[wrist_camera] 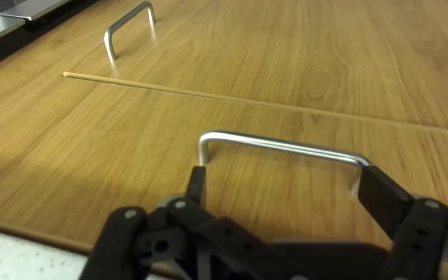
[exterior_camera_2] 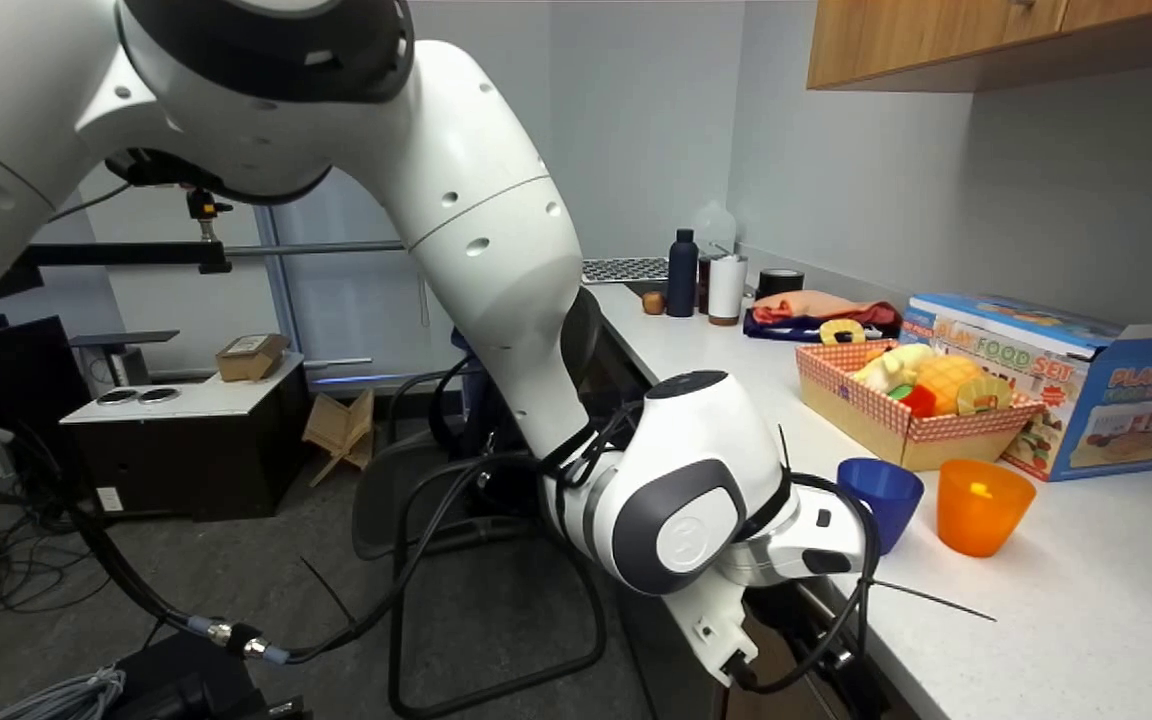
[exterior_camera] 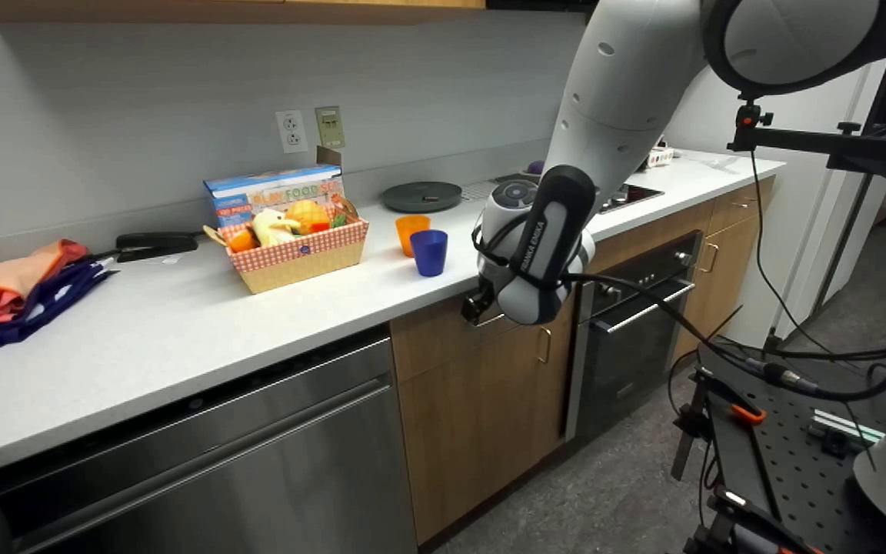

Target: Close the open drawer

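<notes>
In an exterior view, the drawer (exterior_camera: 437,336) is sitting flush just below centre. In an exterior view, the arm (exterior_camera_2: 496,250) is hanging by the countertop (exterior_camera_2: 1086,625), lower right. In the wrist view, the gripper (wrist_camera: 282,171) is gaping, fingers (wrist_camera: 383,200) apart near both ends of the handle (wrist_camera: 282,145), mid-frame.

Here's glare, bright along the drawer handle (wrist_camera: 282,145) in the wrist view, and shadow (soft-edged) on the wall (exterior_camera_2: 1066,200) at two o'clock in an exterior view
</notes>
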Available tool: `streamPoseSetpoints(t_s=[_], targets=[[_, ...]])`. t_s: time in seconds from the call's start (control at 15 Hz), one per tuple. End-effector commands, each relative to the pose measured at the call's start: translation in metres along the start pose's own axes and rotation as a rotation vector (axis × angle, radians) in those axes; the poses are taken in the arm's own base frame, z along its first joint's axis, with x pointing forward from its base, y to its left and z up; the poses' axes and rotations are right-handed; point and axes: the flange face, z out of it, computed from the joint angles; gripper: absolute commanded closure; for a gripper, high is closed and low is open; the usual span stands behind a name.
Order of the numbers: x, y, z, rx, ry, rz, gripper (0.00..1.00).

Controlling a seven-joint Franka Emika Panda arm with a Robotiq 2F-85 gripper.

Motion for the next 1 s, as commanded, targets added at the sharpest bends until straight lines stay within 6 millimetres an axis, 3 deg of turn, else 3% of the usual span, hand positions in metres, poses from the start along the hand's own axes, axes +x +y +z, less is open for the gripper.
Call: streamPoseSetpoints(t_s=[0.0,0.33,0.6,0.93], targets=[[-0.028,-0.002,-0.028,0.012,-0.003,0.002,0.00],[-0.061,-0.005,-0.072,0.025,0.020,-0.032,0.00],[-0.074,0.000,-0.111,0.015,0.078,-0.037,0.00],[-0.087,0.004,-0.145,-0.008,0.130,-0.007,0.00]])
